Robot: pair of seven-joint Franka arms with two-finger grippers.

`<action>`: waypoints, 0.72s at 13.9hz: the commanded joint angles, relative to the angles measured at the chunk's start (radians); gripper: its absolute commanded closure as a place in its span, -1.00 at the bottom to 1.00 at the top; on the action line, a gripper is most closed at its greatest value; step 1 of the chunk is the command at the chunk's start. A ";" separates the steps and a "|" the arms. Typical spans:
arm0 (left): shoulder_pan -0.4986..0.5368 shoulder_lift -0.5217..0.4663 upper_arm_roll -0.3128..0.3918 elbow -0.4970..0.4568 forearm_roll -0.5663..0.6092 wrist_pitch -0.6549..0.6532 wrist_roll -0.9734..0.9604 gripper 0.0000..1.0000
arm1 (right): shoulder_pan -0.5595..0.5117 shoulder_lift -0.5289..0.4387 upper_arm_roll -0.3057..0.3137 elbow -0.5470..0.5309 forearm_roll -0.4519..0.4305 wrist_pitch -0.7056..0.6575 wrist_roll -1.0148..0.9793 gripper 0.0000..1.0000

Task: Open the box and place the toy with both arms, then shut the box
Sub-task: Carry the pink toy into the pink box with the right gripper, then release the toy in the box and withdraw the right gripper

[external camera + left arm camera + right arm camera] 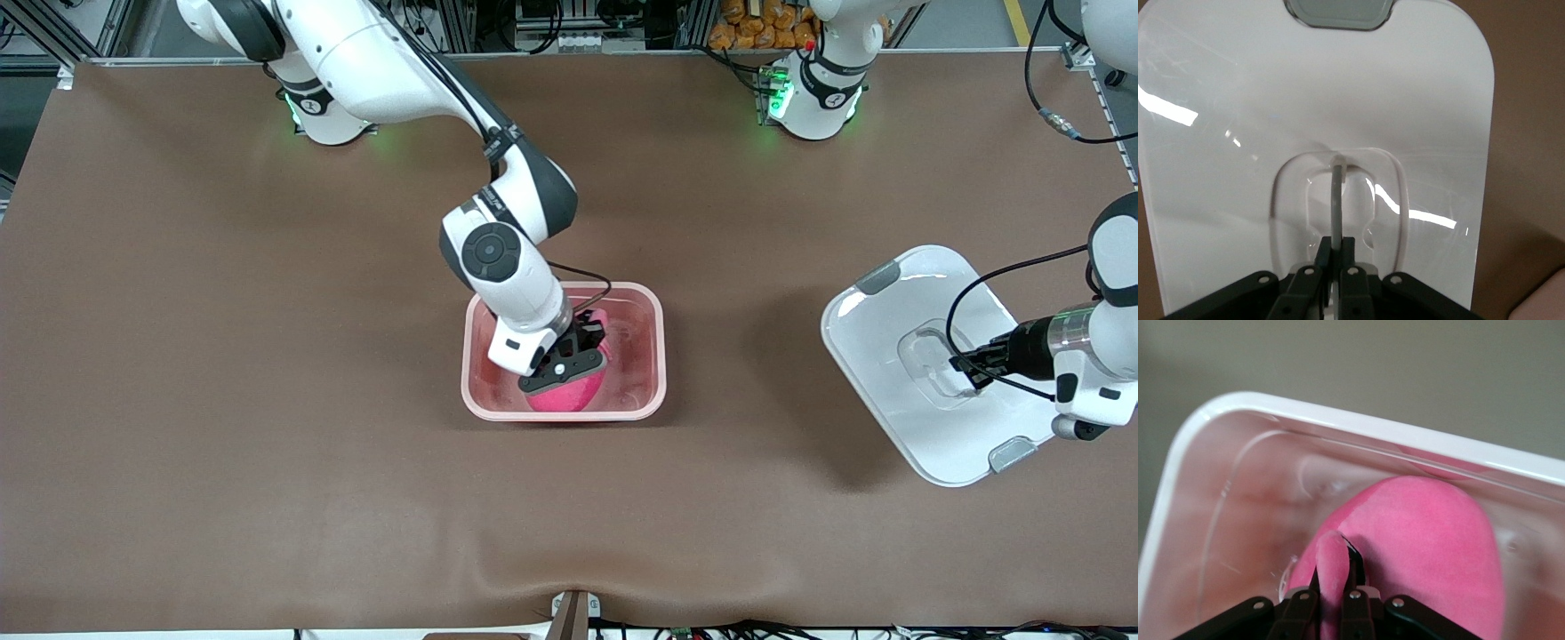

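The box (649,307) stands open; the right gripper (582,356) (pinching 1 toy (560,396) ear) lowers it inside. The left gripper (965,366) clamps the lid (889,356) handle; closing remains.

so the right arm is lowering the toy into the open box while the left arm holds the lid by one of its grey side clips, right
Not quite. The left gripper holds the lid by the thin handle in its recessed centre, not a side clip; the left wrist view shows the jaws shut on it. The rest stands: the right gripper has the toy down in the open box.
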 commanded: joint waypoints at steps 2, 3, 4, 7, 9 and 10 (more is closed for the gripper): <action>0.013 -0.014 -0.004 -0.001 -0.018 -0.009 0.030 1.00 | 0.040 0.060 0.002 0.012 0.010 0.099 0.080 0.96; 0.013 -0.013 -0.004 -0.001 -0.018 -0.009 0.030 1.00 | 0.046 0.069 0.002 0.012 0.008 0.112 0.080 0.92; 0.013 -0.013 -0.004 -0.001 -0.018 -0.009 0.030 1.00 | 0.052 0.078 0.002 0.010 0.008 0.121 0.077 0.91; 0.013 -0.012 -0.004 0.001 -0.017 -0.009 0.030 1.00 | 0.074 0.112 0.000 0.007 0.001 0.184 0.074 0.85; 0.014 -0.012 -0.004 0.001 -0.017 -0.009 0.030 1.00 | 0.080 0.127 0.002 0.007 -0.001 0.206 0.067 0.85; 0.014 -0.012 -0.004 0.001 -0.017 -0.009 0.030 1.00 | 0.080 0.129 0.002 0.006 -0.001 0.207 0.065 0.80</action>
